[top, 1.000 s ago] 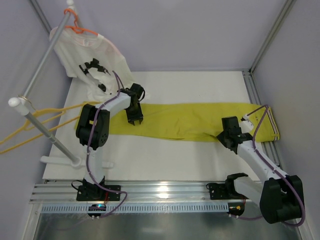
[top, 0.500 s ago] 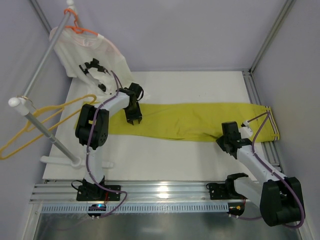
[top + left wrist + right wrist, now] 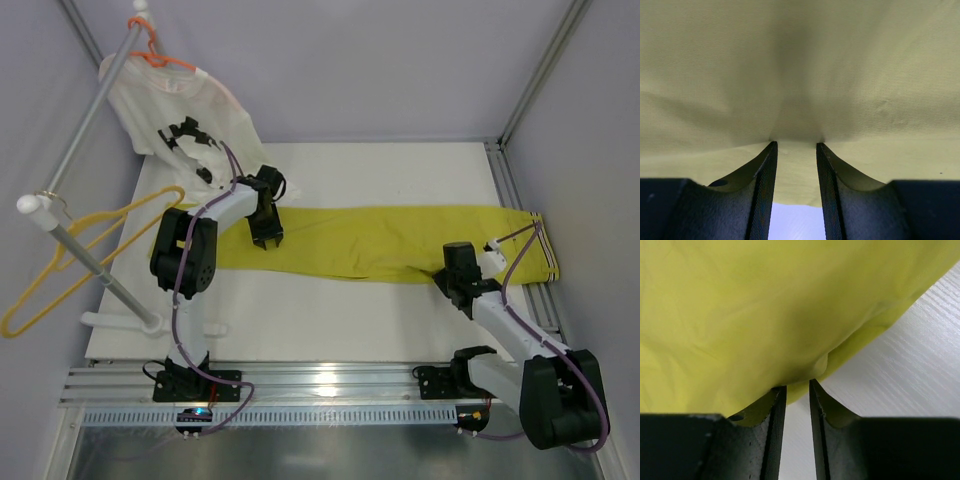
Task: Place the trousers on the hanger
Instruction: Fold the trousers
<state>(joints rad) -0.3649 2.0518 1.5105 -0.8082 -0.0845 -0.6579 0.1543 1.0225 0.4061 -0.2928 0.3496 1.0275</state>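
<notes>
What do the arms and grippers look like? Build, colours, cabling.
Left arm and right arm: white links, black joint housings, purple cable looped along each. Left gripper and right gripper: matte black, two tapered fingers, fine-ribbed inner faces. No markings seen.

Left arm (image 3: 215, 208), right arm (image 3: 512, 325): white links, bulky black joint housings. Purple cable (image 3: 176, 300) loops along each. Bases (image 3: 185, 380) black. Fingers (image 3: 762, 185) matte black, inner faces ridged.
</notes>
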